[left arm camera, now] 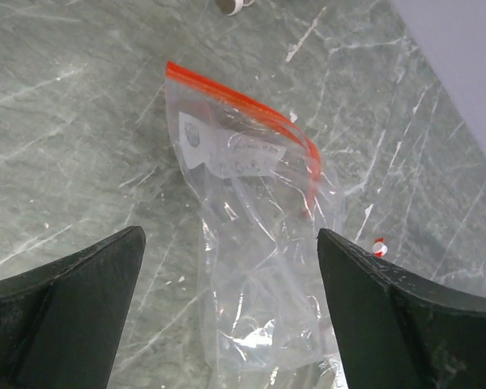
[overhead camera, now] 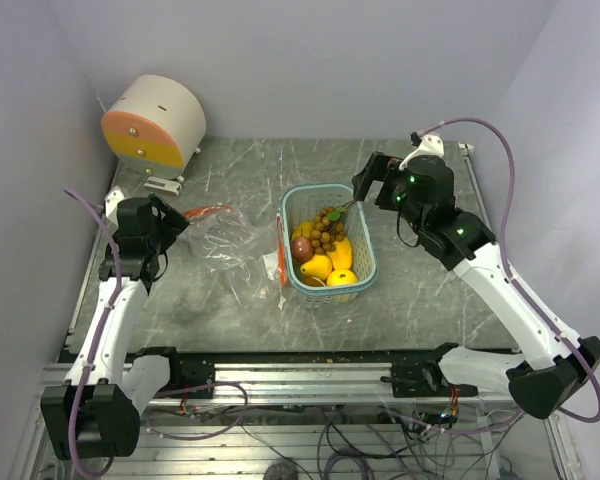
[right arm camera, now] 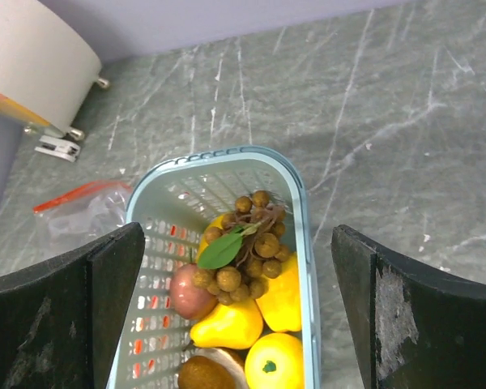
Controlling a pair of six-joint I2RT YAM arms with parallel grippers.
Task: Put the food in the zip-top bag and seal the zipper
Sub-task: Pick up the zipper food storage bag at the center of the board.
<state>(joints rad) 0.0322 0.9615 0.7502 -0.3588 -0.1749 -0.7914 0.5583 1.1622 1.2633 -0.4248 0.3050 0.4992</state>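
Gaping empty, each tool faces its likely target: grapes (right arm camera: pixel 255 243) ahead of the right tool (right arm camera: pixel 236 239), bag (left arm camera: pixel 243 170) ahead of the left tool (left arm camera: pixel 229 237).

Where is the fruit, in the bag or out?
Out. The fruit sits in the blue basket; the clear bag lies empty beside it.

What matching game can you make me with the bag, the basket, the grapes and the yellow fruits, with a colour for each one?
Things:
1. zip-top bag
2. basket
3. grape bunch
4. lemon-like fruits

Colours:
A. yellow
B. brown
C. clear, with a red-orange zipper strip
D. light blue

Right pairs: 1-C, 2-D, 3-B, 4-A.
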